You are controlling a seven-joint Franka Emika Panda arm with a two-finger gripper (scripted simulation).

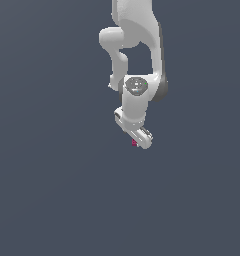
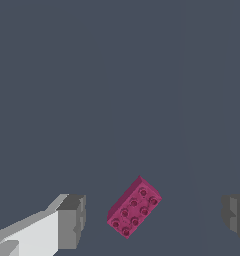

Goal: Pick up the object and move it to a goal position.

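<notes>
Pink block [image 2: 134, 207] lies flat, studs up, long axis diagonal between the gripper [image 2: 154, 215] fingers [image 2: 72, 221]. Jaws wide apart, touching nothing. Exterior view: block barely visible under the gripper, centre frame.

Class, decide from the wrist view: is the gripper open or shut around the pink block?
Open. The gripper has its fingers wide apart, with clear gaps either side of the pink block.

Flat, even simulator light; sharp renders, no glare.
</notes>
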